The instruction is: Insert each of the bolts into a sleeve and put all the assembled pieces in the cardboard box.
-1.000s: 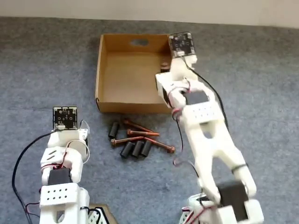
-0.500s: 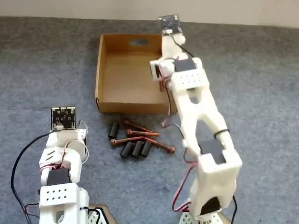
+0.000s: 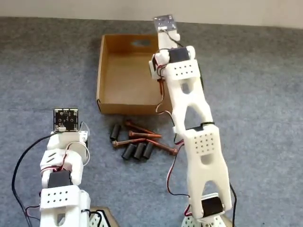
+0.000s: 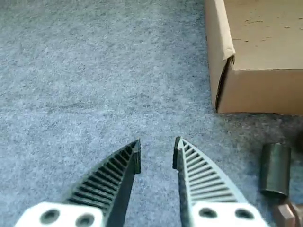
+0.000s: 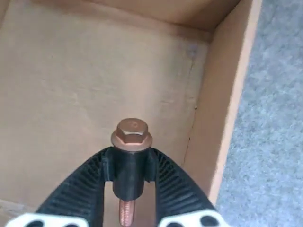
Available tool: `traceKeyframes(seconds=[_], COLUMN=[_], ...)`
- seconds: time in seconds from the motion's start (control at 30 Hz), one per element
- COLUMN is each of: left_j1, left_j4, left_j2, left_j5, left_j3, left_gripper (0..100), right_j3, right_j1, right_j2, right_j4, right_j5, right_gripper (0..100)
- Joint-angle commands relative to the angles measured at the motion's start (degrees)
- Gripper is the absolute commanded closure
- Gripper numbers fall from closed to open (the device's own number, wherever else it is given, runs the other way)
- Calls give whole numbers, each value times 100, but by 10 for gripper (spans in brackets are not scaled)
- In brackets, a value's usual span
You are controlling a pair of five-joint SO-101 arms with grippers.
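The right claw point(image 5: 129, 163) was clenched on a black sleeve point(image 5: 128, 174) with a copper bolt point(image 5: 131, 133) through it, the bolt's head sticking out past the claw's tips. It held this piece above the floor of the cardboard box point(image 5: 227, 94), close to one side wall. The left claw point(image 4: 157, 150) stood released, jaws apart with nothing between them, low over the grey bench point(image 4: 94, 71) near an outer corner of the box. More bolts point(image 3: 144, 135) and sleeves point(image 3: 138, 151) lay together on the bench just in front of the box.
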Motion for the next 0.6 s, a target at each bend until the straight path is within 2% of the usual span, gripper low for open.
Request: traceKeyframes(seconds=[0.0, 0.57], left_j1=[-4, -4], left_j4=[0, 0], left_j2=[31, 31], left_j5=[-53, -70], left_j3=[-277, -277], left_gripper=[864, 864], right_j3=[-567, -154], right_j1=[92, 312], right_j2=[154, 303], right_j4=[48, 127], right_j5=[-35, -44], right_gripper=[992, 992])
